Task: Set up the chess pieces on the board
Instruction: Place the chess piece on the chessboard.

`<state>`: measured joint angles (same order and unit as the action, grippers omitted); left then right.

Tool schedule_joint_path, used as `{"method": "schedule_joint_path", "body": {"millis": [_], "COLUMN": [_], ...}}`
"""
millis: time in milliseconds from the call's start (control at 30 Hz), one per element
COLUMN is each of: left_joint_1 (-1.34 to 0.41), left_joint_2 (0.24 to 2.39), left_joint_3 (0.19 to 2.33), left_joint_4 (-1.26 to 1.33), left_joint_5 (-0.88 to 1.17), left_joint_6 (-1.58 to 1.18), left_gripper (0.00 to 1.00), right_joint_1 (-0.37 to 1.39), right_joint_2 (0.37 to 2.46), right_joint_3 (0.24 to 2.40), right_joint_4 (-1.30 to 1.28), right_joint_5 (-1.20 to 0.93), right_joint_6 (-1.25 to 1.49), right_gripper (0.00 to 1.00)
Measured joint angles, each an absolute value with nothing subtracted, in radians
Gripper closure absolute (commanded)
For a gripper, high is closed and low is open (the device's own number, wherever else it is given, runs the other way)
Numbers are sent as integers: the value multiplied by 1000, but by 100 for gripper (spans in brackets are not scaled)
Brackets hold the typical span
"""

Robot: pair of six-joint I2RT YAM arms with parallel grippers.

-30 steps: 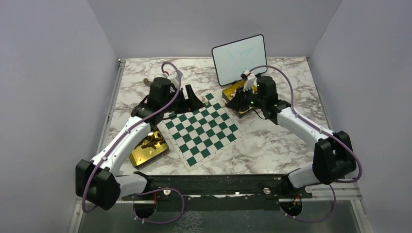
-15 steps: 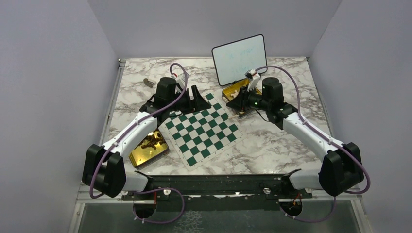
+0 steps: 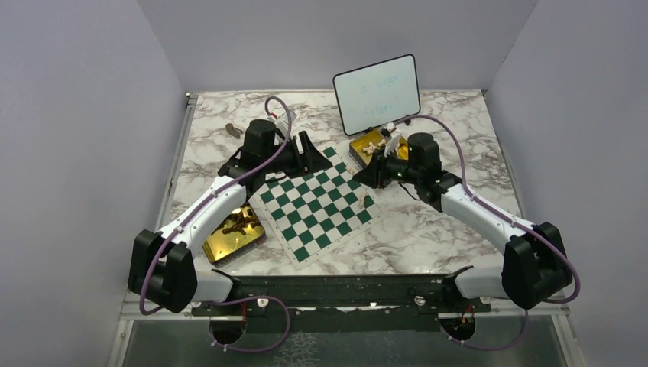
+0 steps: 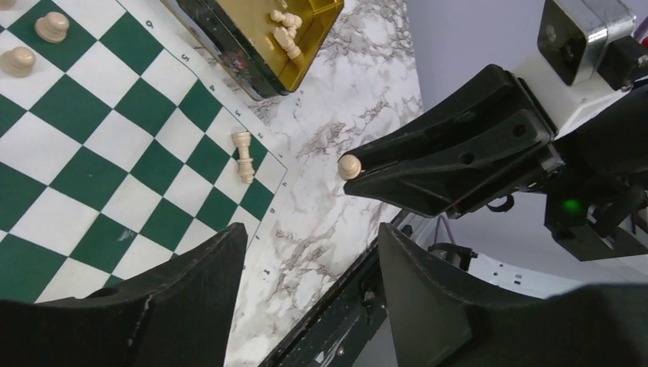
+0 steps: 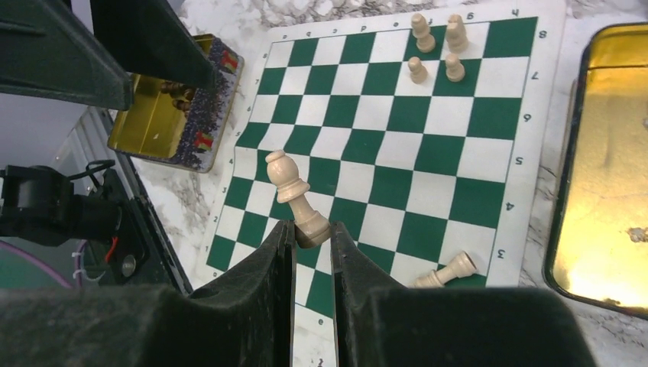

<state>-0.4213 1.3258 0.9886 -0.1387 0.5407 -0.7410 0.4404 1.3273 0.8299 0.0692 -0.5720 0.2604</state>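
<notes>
The green and white board (image 3: 317, 202) lies in the middle of the marble table. My right gripper (image 5: 312, 228) is shut on the base of a pale bishop (image 5: 289, 183), which hangs tilted above the board's right side. Several pale chess pieces (image 5: 434, 47) stand at the far corner. A pale rook (image 5: 447, 271) lies toppled at the board's right edge; the left wrist view also shows this rook (image 4: 243, 155). My left gripper (image 4: 312, 233) hovers open over the far-left corner with nothing between its fingers.
A gold tin (image 3: 233, 233) with dark pieces sits left of the board. Another gold tin (image 4: 267, 34), holding pale pieces, sits at the far right, below the small whiteboard (image 3: 377, 93). One dark piece (image 3: 231, 129) lies on the marble at the far left.
My right gripper has moved from over the far-right tin toward the board, carrying the bishop. My left arm has shifted slightly right and its jaws have narrowed a little.
</notes>
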Motion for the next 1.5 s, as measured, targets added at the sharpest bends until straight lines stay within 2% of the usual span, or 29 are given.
{"method": "schedule_joint_path", "body": {"millis": [633,833,1033,1200,1367,1500], "left_joint_1": [-434,-435,-438,-443,-443,-442], "left_joint_2": [1383,1402,1418,1438,1438,1438], "left_joint_3": [1005,1005,1005,1005,1005,1004], "left_joint_4": [-97,-89,-59,-44,-41,-46], "left_joint_5": [669,681,699,722,724,722], "left_joint_6": [-864,-887,-911,-931,-942,-934], "left_gripper": [52,54,69,74,87,89], "right_joint_1": [524,533,540,544,547,546], "right_joint_2": [1336,1338,1353,1374,1381,1381], "right_joint_3": [839,841,845,867,881,881], "right_joint_4": [144,166,172,171,171,171], "right_joint_5": [-620,-620,-621,-623,-623,-622], "right_joint_6": [243,247,254,258,262,262], "right_gripper": [86,86,86,86,85,73]}}
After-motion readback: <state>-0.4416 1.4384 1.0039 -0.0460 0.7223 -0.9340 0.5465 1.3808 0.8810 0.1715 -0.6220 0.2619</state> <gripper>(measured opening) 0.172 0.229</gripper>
